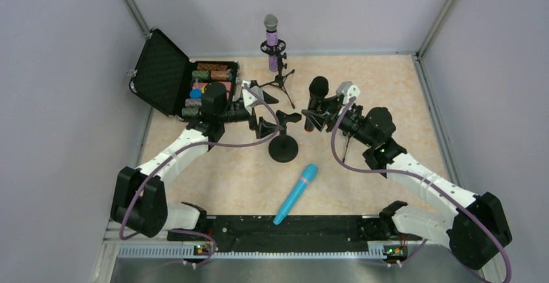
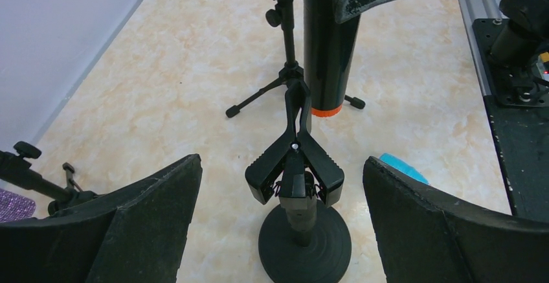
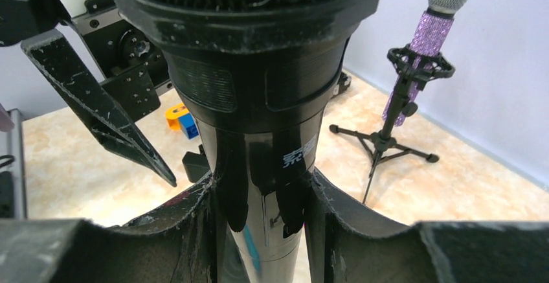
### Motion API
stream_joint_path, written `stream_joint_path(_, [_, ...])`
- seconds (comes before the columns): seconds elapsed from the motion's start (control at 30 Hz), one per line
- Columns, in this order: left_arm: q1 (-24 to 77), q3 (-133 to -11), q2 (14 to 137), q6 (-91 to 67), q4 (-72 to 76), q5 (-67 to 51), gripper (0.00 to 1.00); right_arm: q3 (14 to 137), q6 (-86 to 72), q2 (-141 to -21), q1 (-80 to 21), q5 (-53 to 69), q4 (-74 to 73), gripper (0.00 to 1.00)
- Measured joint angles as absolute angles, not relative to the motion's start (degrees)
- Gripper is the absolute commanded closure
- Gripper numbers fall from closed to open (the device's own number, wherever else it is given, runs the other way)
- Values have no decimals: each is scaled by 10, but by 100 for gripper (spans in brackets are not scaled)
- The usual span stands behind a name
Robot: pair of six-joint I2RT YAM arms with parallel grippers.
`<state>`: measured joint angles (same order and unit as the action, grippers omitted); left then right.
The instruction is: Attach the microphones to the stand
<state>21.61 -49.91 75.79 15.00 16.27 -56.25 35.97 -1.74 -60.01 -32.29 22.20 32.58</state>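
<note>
Bright even light, soft shadows, little blur

wide-spread jaws flank the clip stand (image 2: pixel 295 174), an orange-ended black microphone (image 2: pixel 330 63) upright just behind

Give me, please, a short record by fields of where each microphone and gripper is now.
Glittery purple microphone with silver mesh head: upright in black tripod stand
Matte black microphone with orange end: upright, held by right gripper
Light blue microphone: lying on beige marbled table
Black round-base clip stand: holds no microphone
Left gripper: open, facing the clip stand
</note>
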Motion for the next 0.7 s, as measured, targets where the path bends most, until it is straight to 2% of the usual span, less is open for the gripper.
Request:
stream_joint_path(0.3, [215,-521,795,161,152,-615,5,394,-82,-624,-306,232,305,100])
stream_joint_path(0.7, [215,-525,811,177,131,-628,10,395,-93,-633,-305,223,300,100])
